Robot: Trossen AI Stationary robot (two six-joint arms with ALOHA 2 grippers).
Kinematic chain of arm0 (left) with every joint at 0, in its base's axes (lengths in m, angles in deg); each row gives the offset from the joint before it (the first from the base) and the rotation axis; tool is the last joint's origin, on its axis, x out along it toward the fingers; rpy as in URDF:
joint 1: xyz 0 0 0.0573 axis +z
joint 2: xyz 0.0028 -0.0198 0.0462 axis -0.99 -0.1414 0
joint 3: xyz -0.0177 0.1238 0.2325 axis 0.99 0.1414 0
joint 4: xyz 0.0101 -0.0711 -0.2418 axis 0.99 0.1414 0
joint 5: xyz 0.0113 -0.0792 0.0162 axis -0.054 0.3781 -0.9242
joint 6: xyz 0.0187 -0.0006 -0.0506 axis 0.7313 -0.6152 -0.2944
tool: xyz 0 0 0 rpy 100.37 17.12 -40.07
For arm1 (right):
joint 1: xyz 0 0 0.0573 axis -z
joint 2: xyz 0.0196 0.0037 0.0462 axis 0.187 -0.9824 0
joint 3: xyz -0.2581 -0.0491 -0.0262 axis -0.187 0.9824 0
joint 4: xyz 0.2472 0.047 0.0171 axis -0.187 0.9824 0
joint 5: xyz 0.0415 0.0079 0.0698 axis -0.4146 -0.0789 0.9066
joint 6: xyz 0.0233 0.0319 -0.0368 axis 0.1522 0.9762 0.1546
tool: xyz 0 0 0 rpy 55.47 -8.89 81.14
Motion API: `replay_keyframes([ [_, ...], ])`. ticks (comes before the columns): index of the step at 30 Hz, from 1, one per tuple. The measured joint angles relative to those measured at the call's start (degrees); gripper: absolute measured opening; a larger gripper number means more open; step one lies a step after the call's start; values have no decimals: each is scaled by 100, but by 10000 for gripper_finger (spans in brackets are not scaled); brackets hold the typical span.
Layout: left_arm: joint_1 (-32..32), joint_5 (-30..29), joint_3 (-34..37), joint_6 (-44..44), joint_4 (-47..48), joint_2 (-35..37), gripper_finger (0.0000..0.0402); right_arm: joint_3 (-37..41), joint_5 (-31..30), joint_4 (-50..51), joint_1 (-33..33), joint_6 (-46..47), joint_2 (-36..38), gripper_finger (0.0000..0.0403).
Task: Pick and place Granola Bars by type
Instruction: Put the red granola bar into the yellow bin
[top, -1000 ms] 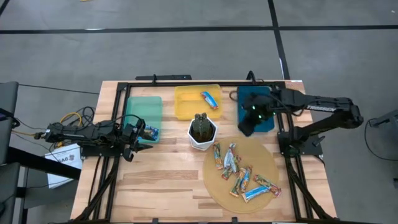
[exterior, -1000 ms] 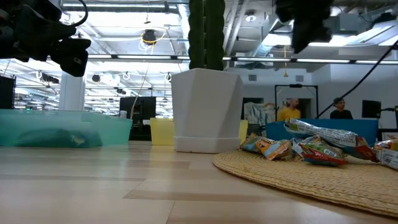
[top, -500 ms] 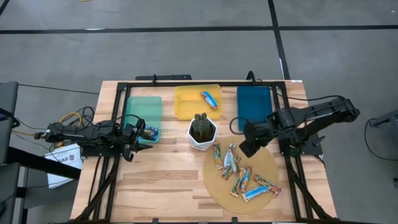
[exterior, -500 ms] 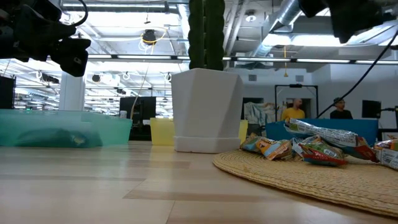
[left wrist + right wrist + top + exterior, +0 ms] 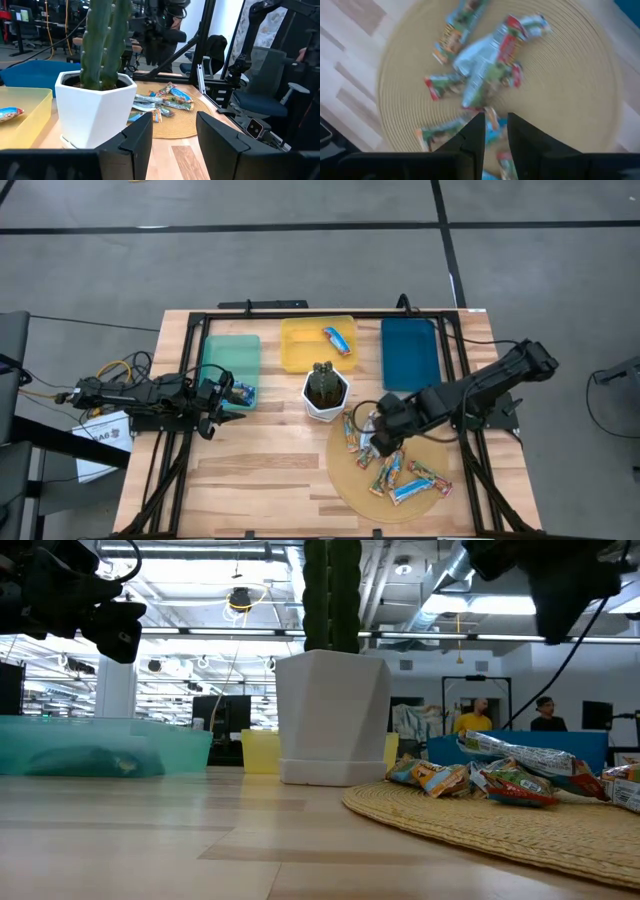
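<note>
Change since earlier: since a second ago the right arm has been swung from over the blue bin down to the woven mat; nothing else has shifted.

High view, right gripper: the right gripper (image 5: 375,432) is placed just right of centre frame, above the upper-left part of the woven mat (image 5: 432,442); whether the fingers are apart cannot be told from above.

High view, task items: the Granola Bars (image 5: 392,465) are heaped on the mat, lower right of centre. One bar (image 5: 336,340) is seen in the yellow bin (image 5: 300,348) at upper centre, another in the lower corner of the green bin (image 5: 229,358); the blue bin (image 5: 410,352) appears bare.

High view, left gripper: the left gripper (image 5: 222,397) is held idle at left of centre, beside the green bin.

Low view: the white pot (image 5: 335,718) fills the centre, the bars (image 5: 505,778) lie on the mat at right, and the right arm is seen dark at upper right, above them.

Left wrist view: the left fingers (image 5: 137,137) are partly open with nothing between; pot and mat lie beyond.

Right wrist view: the right fingers (image 5: 476,131) are drawn close with a narrow gap, empty, pointed at the blurred pile (image 5: 487,70).

Step in hand: an approach for the next pick is judged.

Next move: the fingers would need widening, one bar singled out, then a descent onto it.
</note>
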Motion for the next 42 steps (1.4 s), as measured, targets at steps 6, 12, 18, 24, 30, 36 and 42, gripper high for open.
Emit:
replay_keyframes([
  [6,-2,0,0,2,2,-2,144,0,-185,-305,-12,-152,-316,102],
  [12,-2,0,-1,1,1,-2,144,0,-181,-575,-8,-151,-683,181],
  [18,-2,0,-2,1,0,-2,144,0,-172,-842,77,-149,-1099,236],
  [24,-2,0,0,1,2,-2,144,26,-166,-938,208,-149,-1495,234],
  [30,0,0,-2,0,0,-1,144,420,-143,-1471,291,31,-1553,220],
  [36,-2,0,0,0,2,-2,144,694,-136,-1689,299,196,-1557,205],
  [42,-2,0,0,0,1,-2,144,848,-72,-1912,327,198,-1557,166],
])
